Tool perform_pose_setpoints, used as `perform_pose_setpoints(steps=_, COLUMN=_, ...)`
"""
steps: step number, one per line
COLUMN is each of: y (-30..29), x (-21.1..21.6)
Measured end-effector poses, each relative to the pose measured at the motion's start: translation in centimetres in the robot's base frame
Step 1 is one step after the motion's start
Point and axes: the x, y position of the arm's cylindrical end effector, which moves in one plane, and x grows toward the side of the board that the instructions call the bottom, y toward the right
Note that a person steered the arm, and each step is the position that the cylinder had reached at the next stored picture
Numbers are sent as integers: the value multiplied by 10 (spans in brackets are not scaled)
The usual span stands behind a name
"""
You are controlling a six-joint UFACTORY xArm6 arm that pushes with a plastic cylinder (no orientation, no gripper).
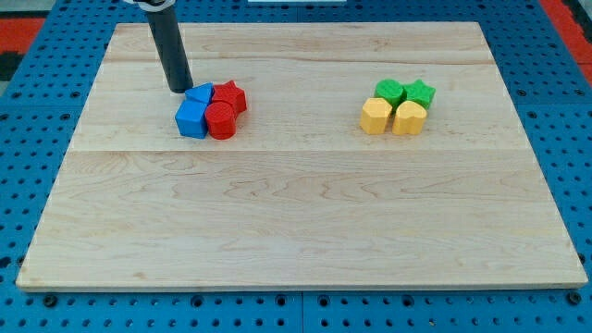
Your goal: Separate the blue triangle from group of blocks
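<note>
Wooden board (305, 213) carrying two block clusters

Just right of my tip (179, 90): blue triangle (199, 93), blue cube (191, 119), red star (230, 96), red cylinder (221, 120); well apart rightward, two green (389, 91) (419, 92), two yellow blocks (375, 117) (409, 118).

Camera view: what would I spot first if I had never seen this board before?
Probably my tip, a dark rod touching down just up-left of the blue triangle, which huddles with a blue cube, red cylinder and red star. At the view's right sits a second cluster: two green blocks above two yellow blocks.

On the right of the frame you see four blocks bunched together: a green round block (389, 91) and a green star block (420, 92) behind, a yellow hexagonal block (375, 117) and a yellow heart-like block (409, 118) in front, resting on the pale wooden board (296, 213).
</note>
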Motion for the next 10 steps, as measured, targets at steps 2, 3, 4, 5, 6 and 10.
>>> perform_pose_setpoints(steps=2, y=74, x=48)
perform_pose_setpoints(steps=3, y=128, x=90)
perform_pose_setpoints(steps=4, y=144, x=122)
perform_pose_setpoints(steps=5, y=166, x=132)
perform_pose_setpoints(steps=6, y=234, x=134)
perform_pose_setpoints(steps=10, y=218, x=103)
